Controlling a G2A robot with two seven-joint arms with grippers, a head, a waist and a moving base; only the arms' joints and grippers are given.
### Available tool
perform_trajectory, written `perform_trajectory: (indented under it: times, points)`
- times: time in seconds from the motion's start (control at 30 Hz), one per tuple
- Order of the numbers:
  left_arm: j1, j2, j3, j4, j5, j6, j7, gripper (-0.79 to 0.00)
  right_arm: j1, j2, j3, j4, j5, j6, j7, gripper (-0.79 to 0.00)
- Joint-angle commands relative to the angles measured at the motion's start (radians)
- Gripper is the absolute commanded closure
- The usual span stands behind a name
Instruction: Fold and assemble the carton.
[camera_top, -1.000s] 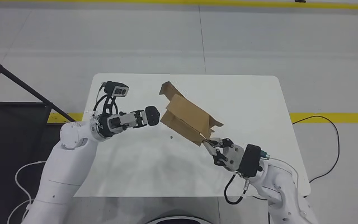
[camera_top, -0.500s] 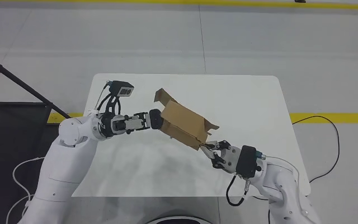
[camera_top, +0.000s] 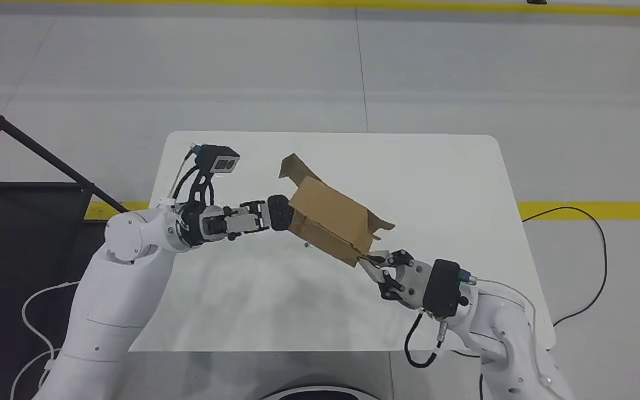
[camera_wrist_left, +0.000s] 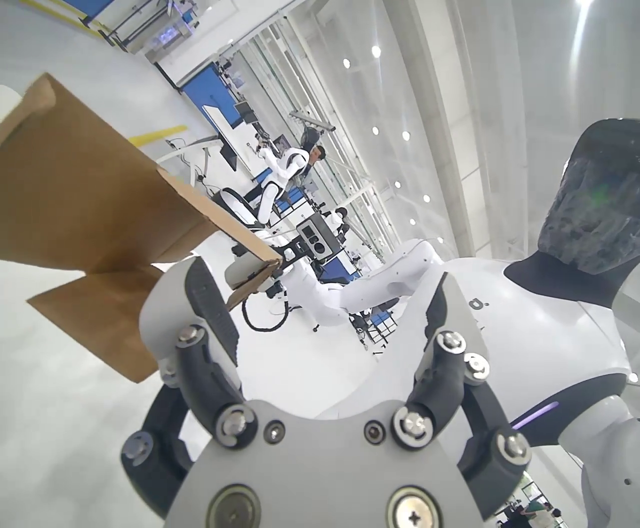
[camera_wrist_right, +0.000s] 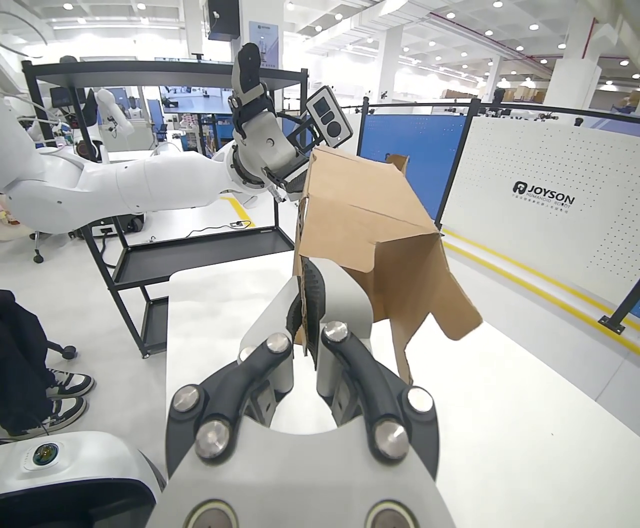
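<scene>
Nearest me, over the near side of the table (camera_top: 450, 170), my right gripper (camera_wrist_right: 305, 300) is pinched tight on a thin edge of the carton (camera_wrist_right: 370, 220). The carton is held up over the middle of the table, tipped and half opened, with its flaps (camera_wrist_right: 450, 305) hanging loose. It looks light and bendy, so I think a hard squeeze would crease it. The stiff folds and corners look like the best spots to hold. A bit farther over the table, my left gripper (camera_wrist_left: 320, 285) has its fingers spread wide at the carton's other end, holding nothing. Beyond that, toward the table's far edge, I see lots of white top, so there is room to swing the flaps
</scene>
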Motion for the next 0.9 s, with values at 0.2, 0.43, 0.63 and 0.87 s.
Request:
perform_trajectory:
  times: [0.2,0.43,0.63,0.87]
  points:
    - [-0.029,0.026,0.025,-0.078,0.231,-0.085,0.085,-0.785,0.005,0.011,0.020,0.005,0.093,-0.088,0.069,0.000]
    - [-0.050,0.096,0.130,-0.097,0.401,-0.236,0.236,-0.785,0.013,0.028,0.058,0.003,0.228,-0.153,0.189,0.000]
    - [-0.102,0.187,0.272,-0.062,0.451,-0.412,0.412,-0.785,0.010,0.046,0.066,-0.018,0.326,-0.153,0.258,0.000]
    - [-0.175,0.269,0.380,-0.025,0.438,-0.488,0.488,-0.785,0.018,0.073,0.059,-0.026,0.418,-0.153,0.310,0.000]
